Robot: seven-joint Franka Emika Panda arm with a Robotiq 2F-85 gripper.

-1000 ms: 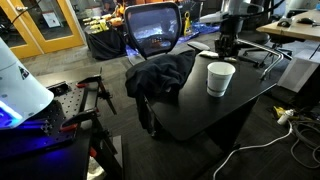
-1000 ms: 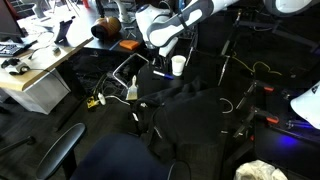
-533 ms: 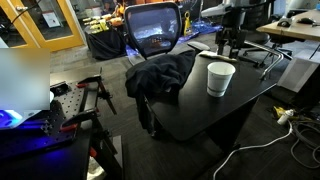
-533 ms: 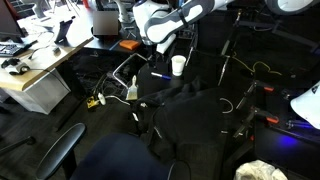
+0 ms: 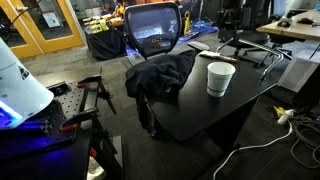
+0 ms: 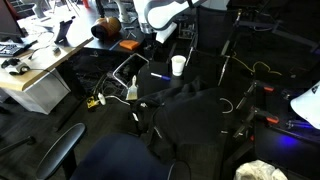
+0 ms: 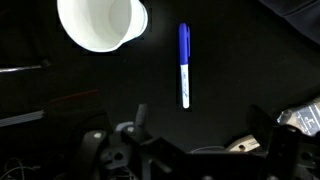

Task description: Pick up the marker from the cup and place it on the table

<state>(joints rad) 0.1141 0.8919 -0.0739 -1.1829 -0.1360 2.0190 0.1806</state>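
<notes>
The blue and white marker [image 7: 184, 65] lies flat on the black table [image 7: 250, 70], free of any hold. Next to it stands the white cup [image 7: 100, 22], upright, with nothing showing inside in the wrist view. My gripper [image 7: 203, 125] hangs well above the marker, open, with nothing between its fingers. In both exterior views the cup [image 5: 220, 78] [image 6: 178, 65] stands on the table [image 5: 200, 112]. The marker [image 6: 158, 74] shows as a small blue streak beside it. The gripper [image 6: 166, 33] is raised high over that spot.
A dark jacket [image 5: 160, 75] is draped over the table's edge in front of a mesh office chair [image 5: 153, 30]. A pale wooden desk [image 6: 40, 70] stands off to one side. Cables [image 5: 285, 118] trail on the floor.
The gripper has opened and let go of the marker, which now rests on the table. The arm has then risen away from the table.
</notes>
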